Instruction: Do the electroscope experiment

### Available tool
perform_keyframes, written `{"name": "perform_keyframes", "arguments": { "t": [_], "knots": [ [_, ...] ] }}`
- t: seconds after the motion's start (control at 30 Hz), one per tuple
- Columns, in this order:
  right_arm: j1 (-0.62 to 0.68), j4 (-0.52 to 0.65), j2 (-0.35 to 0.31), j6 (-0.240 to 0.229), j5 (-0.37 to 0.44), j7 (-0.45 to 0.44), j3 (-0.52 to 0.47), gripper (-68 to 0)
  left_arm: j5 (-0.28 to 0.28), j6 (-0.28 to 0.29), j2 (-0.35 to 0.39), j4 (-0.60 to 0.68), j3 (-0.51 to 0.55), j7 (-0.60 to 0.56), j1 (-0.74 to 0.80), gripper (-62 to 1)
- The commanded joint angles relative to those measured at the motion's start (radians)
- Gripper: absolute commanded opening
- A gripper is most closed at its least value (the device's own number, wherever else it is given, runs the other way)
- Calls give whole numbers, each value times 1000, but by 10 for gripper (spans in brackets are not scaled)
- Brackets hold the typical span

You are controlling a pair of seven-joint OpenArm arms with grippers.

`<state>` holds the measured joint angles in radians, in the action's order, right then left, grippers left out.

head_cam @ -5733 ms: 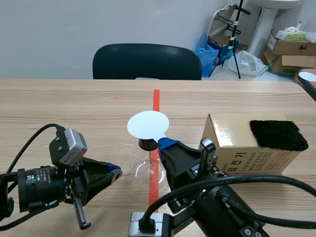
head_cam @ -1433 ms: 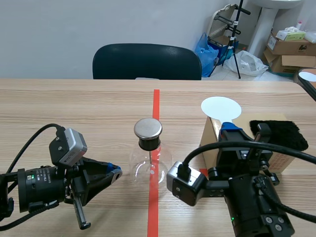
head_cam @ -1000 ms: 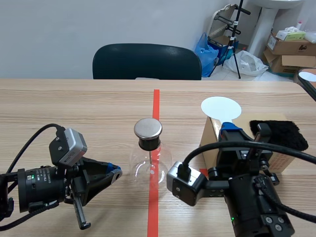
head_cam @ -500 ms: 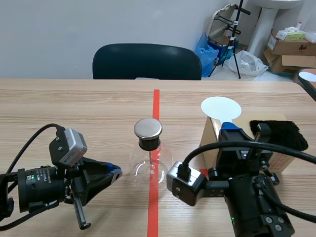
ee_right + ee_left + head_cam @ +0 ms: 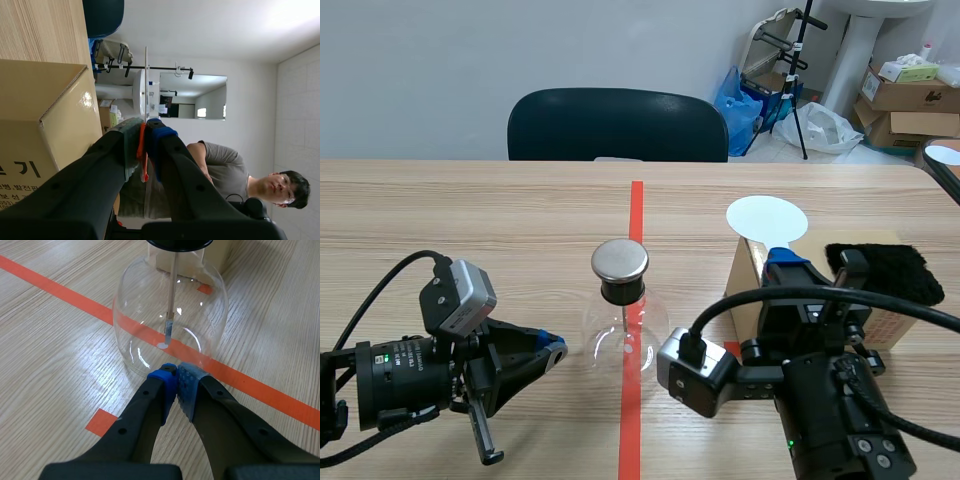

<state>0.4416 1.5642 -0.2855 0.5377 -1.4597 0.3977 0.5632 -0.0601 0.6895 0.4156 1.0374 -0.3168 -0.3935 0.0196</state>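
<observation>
1. Two black robot arms flank an electroscope flask (image 5: 623, 330) (image 5: 170, 315), which stands on a pale, wood-grain table (image 5: 470, 210) over an orange-red tape line.
2. The flask is a clear, round glass bulb with a black stopper and a flat, brushed metal cap (image 5: 620, 260). A thin rod (image 5: 172, 290) hangs down inside it.
3. The left gripper (image 5: 555, 350) (image 5: 175, 372) lies low on the flask's left. Its blue dotted pads are pressed together on nothing, just short of the glass wall.
4. The right gripper (image 5: 785, 262) (image 5: 145, 125) is on the flask's right, clamped on the orange handle of a thin, smooth white disc (image 5: 767, 218) (image 5: 146, 75). The disc is held well apart from the flask.
5. A glossy tan cardboard box (image 5: 895, 325) (image 5: 45, 115) sits further right of the flask. It has black Korean print on its side, mostly hidden.
6. A fuzzy black cloth (image 5: 880, 270) lies on top of the box.
</observation>
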Motion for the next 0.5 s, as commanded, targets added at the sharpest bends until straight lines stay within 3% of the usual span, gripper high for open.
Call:
{"name": "perform_keyframes", "arguments": {
  "t": [0.0,0.2,0.47],
  "knots": [
    [-10,9,-5,11,-1,3,-8,-666,11,2,-4,14,3,-11,2,-571],
    [-9,10,-5,15,-1,-1,-11,-665,11,2,-4,14,3,-11,2,-571],
    [0,10,-2,22,80,-97,-95,-665,11,2,-4,14,3,-11,2,-571]
  ]
}}
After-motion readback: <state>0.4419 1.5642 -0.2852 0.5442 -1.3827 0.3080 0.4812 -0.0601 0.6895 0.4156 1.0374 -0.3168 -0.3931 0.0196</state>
